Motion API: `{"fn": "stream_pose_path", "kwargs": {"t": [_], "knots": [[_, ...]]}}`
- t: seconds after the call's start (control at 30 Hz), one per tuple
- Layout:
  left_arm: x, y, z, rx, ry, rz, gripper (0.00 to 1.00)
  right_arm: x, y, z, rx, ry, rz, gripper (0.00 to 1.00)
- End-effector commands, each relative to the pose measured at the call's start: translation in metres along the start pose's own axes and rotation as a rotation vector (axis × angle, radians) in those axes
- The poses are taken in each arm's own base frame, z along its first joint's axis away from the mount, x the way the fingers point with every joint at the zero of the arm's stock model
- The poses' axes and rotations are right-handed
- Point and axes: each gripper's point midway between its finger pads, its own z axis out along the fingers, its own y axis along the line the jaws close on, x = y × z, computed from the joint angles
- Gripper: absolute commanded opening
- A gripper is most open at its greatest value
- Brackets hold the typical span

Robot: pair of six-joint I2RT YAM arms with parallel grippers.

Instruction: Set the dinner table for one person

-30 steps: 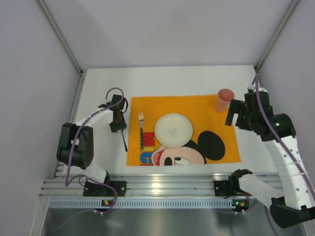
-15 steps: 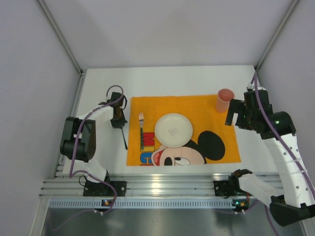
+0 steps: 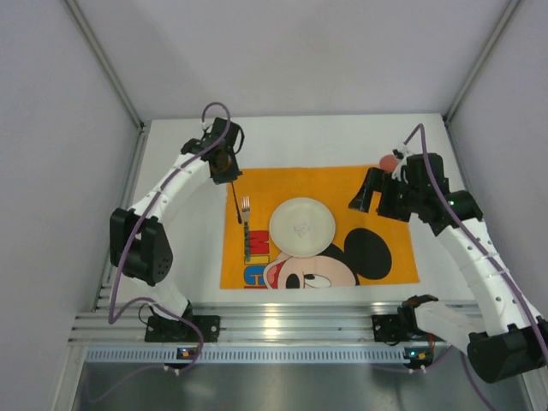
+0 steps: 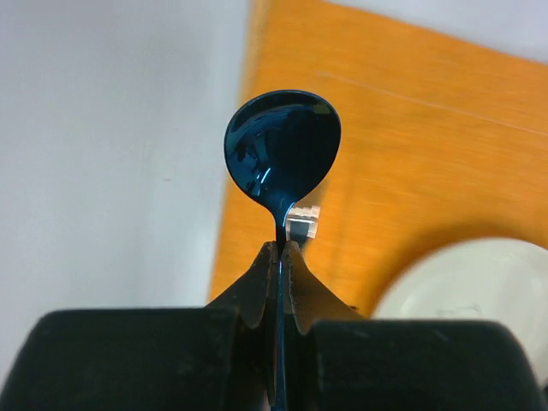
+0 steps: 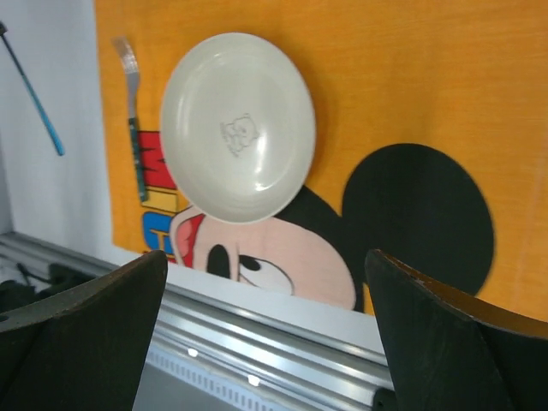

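Note:
My left gripper (image 3: 226, 168) is shut on a dark blue spoon (image 3: 236, 204) and holds it above the far left corner of the orange Mickey Mouse mat (image 3: 342, 181). In the left wrist view the jaws pinch the spoon's neck, with the bowl (image 4: 282, 141) sticking out past them. A white plate (image 3: 301, 226) sits on the mat with a fork (image 3: 247, 231) to its left. My right gripper (image 3: 368, 195) is open and empty above the mat, right of the plate. A pink cup (image 3: 390, 161) is mostly hidden behind the right arm. Everything rests on the white dinner table (image 3: 325, 141).
The right wrist view shows the plate (image 5: 238, 124), the fork (image 5: 133, 111), the hanging spoon handle (image 5: 34, 90) and the aluminium rail (image 5: 257, 342) at the table's near edge. Grey walls enclose the table on three sides.
My left arm has lifted the spoon from the table left of the mat and carried it toward the mat's far left corner. My right arm has swung left, covering most of the cup.

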Motion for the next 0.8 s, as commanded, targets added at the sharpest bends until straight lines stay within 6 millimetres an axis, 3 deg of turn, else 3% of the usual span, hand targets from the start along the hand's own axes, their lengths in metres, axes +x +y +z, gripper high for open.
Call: {"fn": "stream_pose_path", "kwargs": {"t": [0.0,0.13,0.23,0.4,0.57,0.63,0.7,0.73,0.77], "knots": [[0.017,-0.044,-0.041,0.072,0.031,0.026,0.0,-0.016,0.057,0.014,-0.285,-0.028,0.08,1.0],[0.033,-0.104,-0.068,0.212,0.047,0.057,0.0,-0.025,0.088,0.021,-0.415,-0.044,0.098,1.0],[0.044,-0.144,-0.09,0.289,0.043,0.11,0.0,-0.026,0.103,0.03,-0.447,-0.027,0.1,0.94],[0.056,-0.19,-0.111,0.39,0.066,0.135,0.0,-0.016,0.122,0.044,-0.466,0.015,0.078,0.92],[0.06,-0.216,-0.124,0.467,0.087,0.122,0.0,0.004,0.133,0.056,-0.472,0.044,0.069,0.91],[0.061,-0.226,-0.132,0.505,0.098,0.114,0.0,0.013,0.132,0.065,-0.465,0.058,0.069,0.86],[0.061,-0.233,-0.142,0.536,0.1,0.106,0.0,0.024,0.131,0.075,-0.454,0.088,0.068,0.68],[0.061,-0.234,-0.146,0.546,0.098,0.104,0.0,0.026,0.133,0.076,-0.456,0.089,0.063,0.55],[0.061,-0.236,-0.149,0.554,0.1,0.098,0.0,0.03,0.131,0.081,-0.446,0.099,0.062,0.52]]}}
